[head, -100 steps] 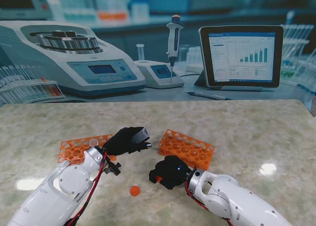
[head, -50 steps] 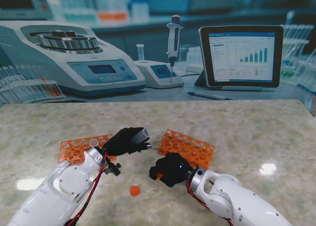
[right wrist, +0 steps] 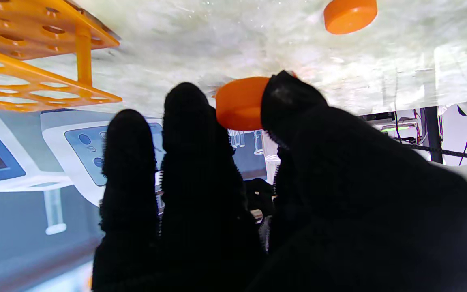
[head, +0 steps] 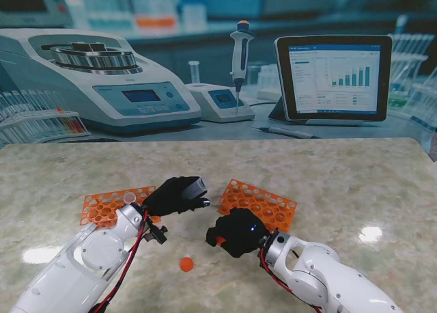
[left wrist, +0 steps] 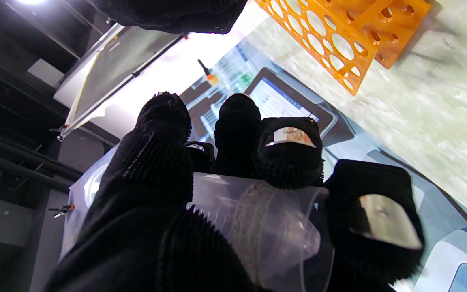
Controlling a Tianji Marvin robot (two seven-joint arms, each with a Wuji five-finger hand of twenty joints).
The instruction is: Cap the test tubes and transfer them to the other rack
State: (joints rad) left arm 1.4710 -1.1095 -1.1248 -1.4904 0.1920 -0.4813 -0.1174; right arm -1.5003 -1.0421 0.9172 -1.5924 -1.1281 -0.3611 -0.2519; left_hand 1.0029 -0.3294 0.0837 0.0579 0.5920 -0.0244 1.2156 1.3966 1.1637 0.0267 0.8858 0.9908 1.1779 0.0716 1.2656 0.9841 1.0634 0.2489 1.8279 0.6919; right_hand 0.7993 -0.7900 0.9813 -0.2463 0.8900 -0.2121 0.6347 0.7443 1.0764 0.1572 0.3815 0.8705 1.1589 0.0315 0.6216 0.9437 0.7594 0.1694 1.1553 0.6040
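My left hand [head: 176, 194] is clenched around a clear tube [left wrist: 266, 227]; my right hand [head: 237, 234] pinches an orange cap [right wrist: 239, 103], 1 spare cap [head: 186, 264] at its 8 o'clock.

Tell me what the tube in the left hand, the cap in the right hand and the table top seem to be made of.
Tube: clear, glossy plastic or glass; the left hand shows through it, which one I cannot tell.
Cap: orange plastic by its look, opaque and smooth, pinched in the right hand.
Table top: pale green-veined marble or an imitation, polished; it mirrors the lamps.
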